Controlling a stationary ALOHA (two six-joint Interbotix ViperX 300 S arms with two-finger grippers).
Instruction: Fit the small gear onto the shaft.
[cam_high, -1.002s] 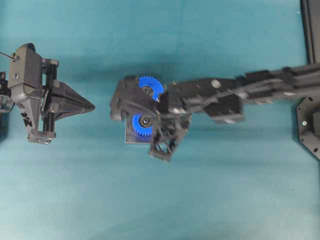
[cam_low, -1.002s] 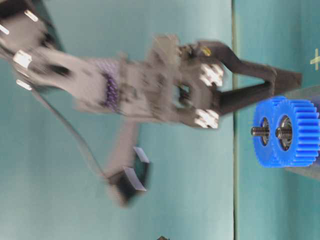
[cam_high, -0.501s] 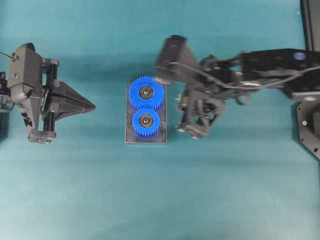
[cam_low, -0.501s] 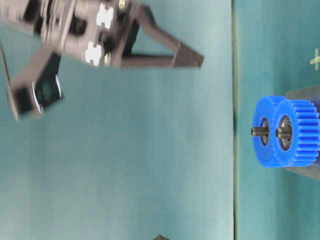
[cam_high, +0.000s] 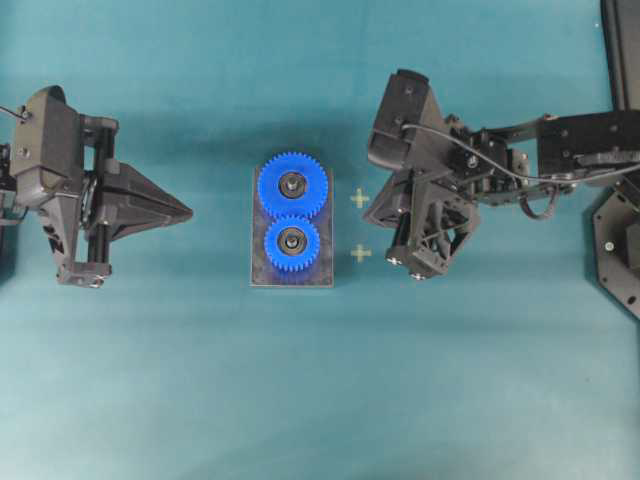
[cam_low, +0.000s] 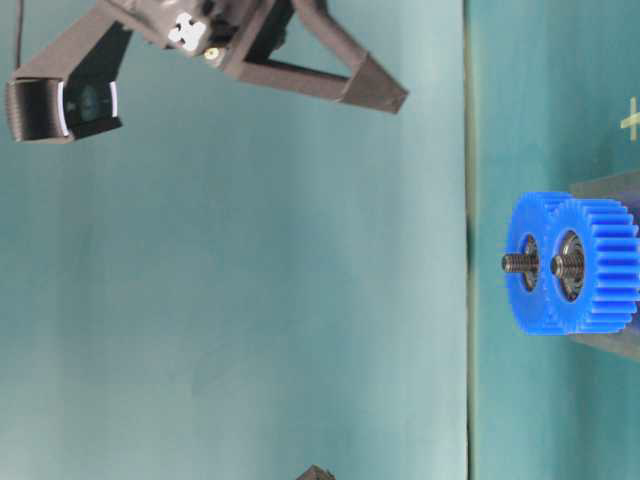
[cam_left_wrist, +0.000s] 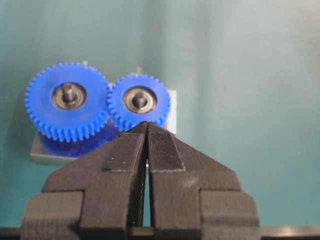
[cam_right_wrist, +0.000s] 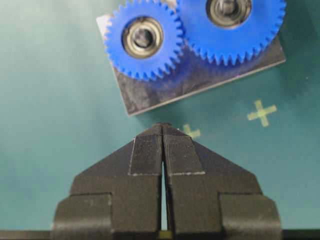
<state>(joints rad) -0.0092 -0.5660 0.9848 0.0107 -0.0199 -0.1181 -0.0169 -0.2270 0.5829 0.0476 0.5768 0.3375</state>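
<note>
Okay, I see the small gear (cam_high: 292, 243) sitting down on the shaft (cam_high: 293, 240), flat on the dark grey plate (cam_high: 322, 262) near the middle of the green table (cam_high: 300, 400). Its teeth touch the teeth of the big gear (cam_high: 292, 186), which sits on the same plate w/ its own pin. From the side cam both gears stand next to each other & the pin tips poke out past the hubs. My right gripper (cam_high: 372, 214) is up off the table, to the right of the plate, not touching anything. Its fingers (cam_right_wrist: 147, 156) are pressed tight together & hold nothing; in its own wrist cam the small gear (cam_right_wrist: 144, 39) is ahead of the tips, w/ bare plate between. Two small pale cross marks (cam_high: 360, 199) on the table lie between that gripper & the plate. My left gripper (cam_high: 185, 212) is far off on the left side, pointing at the gears, also squeezed closed w/ nothing in it. In its wrist cam the small gear (cam_left_wrist: 139, 100) shows just past the finger tips.
</note>
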